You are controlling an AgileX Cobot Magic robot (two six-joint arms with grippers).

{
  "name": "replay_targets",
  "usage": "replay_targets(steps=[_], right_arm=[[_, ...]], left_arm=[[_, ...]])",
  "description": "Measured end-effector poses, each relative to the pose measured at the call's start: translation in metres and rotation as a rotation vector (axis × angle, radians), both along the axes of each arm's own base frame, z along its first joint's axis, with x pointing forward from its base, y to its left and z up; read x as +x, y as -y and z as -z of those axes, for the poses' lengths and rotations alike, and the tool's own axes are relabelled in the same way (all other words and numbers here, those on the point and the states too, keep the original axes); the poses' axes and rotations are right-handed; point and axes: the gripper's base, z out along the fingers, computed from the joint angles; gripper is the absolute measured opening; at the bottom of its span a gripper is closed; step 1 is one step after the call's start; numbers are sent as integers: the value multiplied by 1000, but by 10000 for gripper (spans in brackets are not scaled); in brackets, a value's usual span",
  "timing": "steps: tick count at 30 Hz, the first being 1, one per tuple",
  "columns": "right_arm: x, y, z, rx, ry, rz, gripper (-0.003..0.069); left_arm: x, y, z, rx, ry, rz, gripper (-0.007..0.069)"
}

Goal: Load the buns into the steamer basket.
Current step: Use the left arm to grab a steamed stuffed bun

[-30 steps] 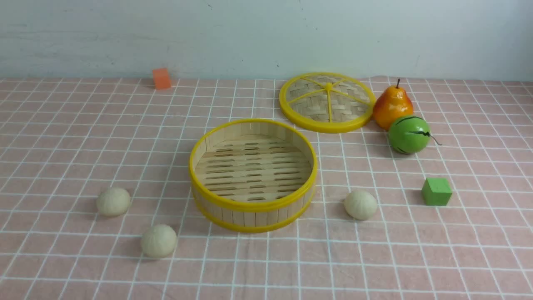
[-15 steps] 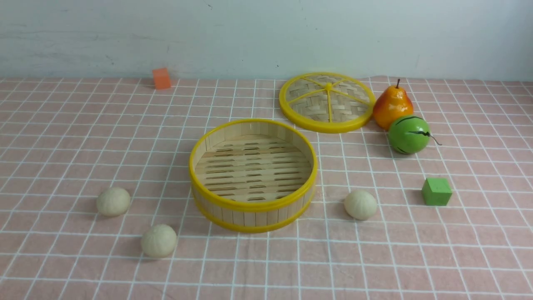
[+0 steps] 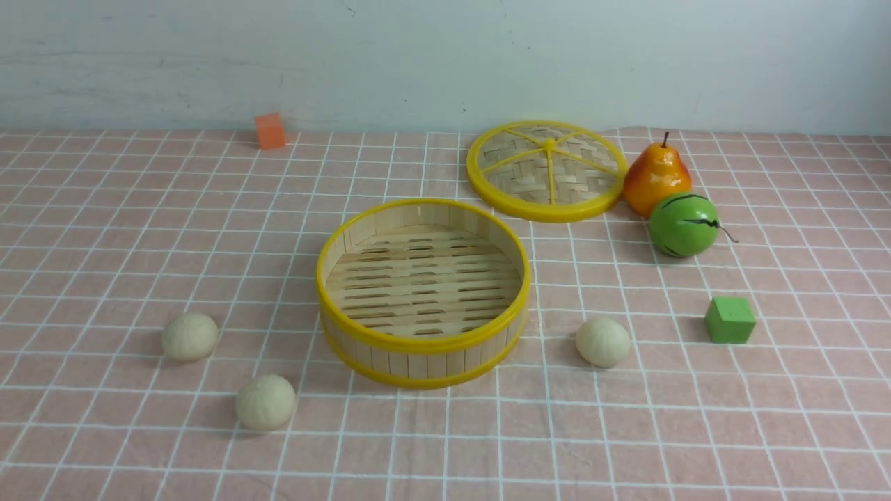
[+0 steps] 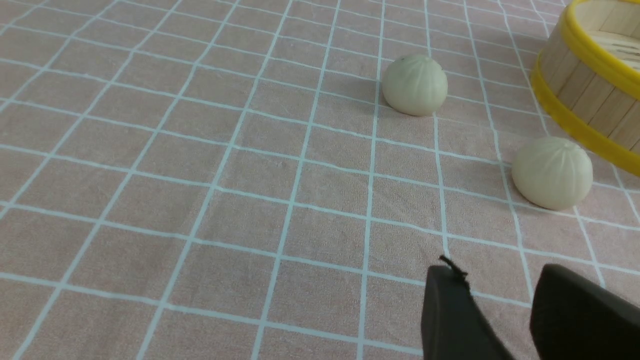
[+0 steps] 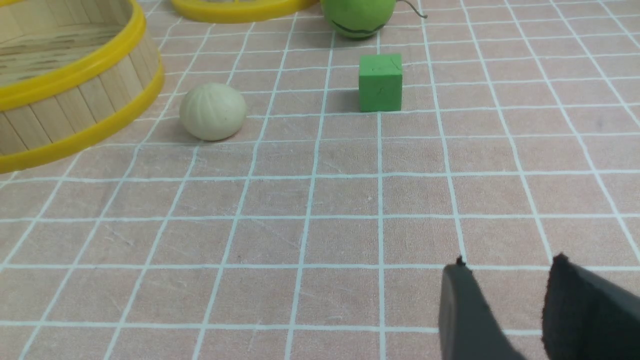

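The task is at its very beginning, as far as I can judge: no bun is inside yet. The steamer basket (image 3: 418, 345) stands in the middle of the front view, and its slatted floor is bare. All three buns lie on the pink checked cloth (image 3: 104, 209) outside it. One bun (image 3: 190, 337) is at the lower left, a second bun (image 3: 265, 402) is a little lower and nearer to the basket, and a third bun (image 3: 603, 342) is to the right of the basket, near its wall but apart from it.

The left gripper (image 4: 500, 280) shows a clear gap between its two fingers and holds nothing. The right gripper (image 5: 510, 267) is the same, parted and with nothing in it (neither arm appears in the front view).

What is left is the whole work: each of the three buns must be picked up and placed in the basket.
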Motion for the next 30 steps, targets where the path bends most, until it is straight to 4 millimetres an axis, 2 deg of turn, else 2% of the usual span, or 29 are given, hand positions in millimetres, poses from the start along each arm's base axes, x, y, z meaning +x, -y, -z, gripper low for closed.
replay_targets(steps=[25, 30], right_arm=[[0, 0, 0, -3, 1, 0, 239], [0, -3, -1, 113, -1, 0, 239]], left_arm=[[1, -1, -2, 27, 20, 0, 237], [2, 2, -9, -150, 97, -14, 237]])
